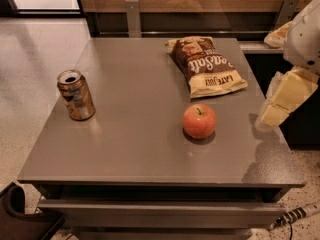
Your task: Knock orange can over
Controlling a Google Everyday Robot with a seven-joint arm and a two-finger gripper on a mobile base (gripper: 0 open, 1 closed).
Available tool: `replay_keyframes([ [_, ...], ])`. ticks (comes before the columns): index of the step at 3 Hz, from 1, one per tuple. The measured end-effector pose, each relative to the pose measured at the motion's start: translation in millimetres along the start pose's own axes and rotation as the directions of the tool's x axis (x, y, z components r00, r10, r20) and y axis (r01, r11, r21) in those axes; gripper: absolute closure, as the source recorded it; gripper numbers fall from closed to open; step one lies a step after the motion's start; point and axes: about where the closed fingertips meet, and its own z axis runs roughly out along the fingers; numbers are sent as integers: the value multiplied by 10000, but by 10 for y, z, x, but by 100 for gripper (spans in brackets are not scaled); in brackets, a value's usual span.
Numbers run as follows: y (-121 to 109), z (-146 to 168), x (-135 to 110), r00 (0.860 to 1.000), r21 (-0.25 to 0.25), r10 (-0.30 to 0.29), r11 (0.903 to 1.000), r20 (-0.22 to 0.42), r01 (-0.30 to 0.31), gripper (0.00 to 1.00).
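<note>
The orange can (75,95) stands upright near the left edge of the grey table (135,149); it has an orange-brown body, pale label patches and an open silver top. My gripper (274,110), cream-coloured on a white arm (304,36), hangs at the table's right edge, far to the right of the can and apart from it. It holds nothing that I can see.
A round orange-red apple (199,120) sits right of the table's centre, between the gripper and the can. A brown chip bag (206,65) lies at the back right. A wood-panelled wall with metal brackets runs behind. A dark object (20,214) is on the floor at the front left.
</note>
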Motion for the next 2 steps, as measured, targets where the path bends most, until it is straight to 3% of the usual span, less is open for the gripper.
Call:
replay_keyframes([
  [1, 54, 355, -497, 9695, -368, 479, 9985, 2406, -402, 0],
  [2, 113, 677, -1115, 8650, -700, 740, 9965, 4962, -451, 0],
])
